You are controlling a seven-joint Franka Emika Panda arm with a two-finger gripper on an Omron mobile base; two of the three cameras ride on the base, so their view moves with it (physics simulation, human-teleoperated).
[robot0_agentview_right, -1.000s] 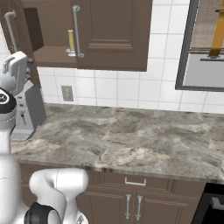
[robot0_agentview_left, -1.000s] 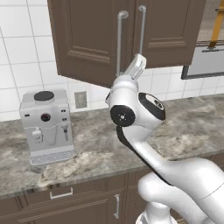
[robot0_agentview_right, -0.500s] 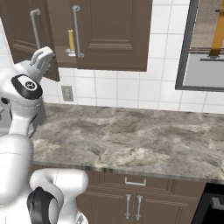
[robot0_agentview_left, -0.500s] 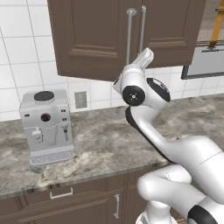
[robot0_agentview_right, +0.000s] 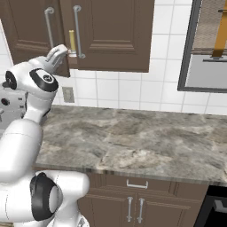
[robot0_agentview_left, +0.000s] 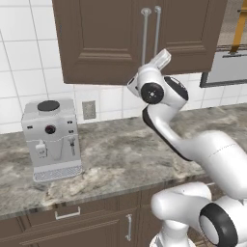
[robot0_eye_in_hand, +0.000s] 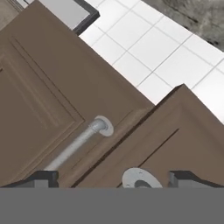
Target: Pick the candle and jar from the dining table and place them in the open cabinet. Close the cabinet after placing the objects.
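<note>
With its gripper [robot0_eye_in_hand: 109, 177] wide open and empty at the cabinet [robot0_agentview_left: 101, 43] doors top centre, the closing step looks underway; next, push the door [robot0_agentview_right: 31, 31] fully flush.

Looking along spread fingertips [robot0_eye_in_hand: 41, 178] at cabinet [robot0_eye_in_hand: 52, 87] doors, silver handle [robot0_eye_in_hand: 76, 144] running diagonally, white tiles [robot0_eye_in_hand: 144, 48] beyond.
</note>
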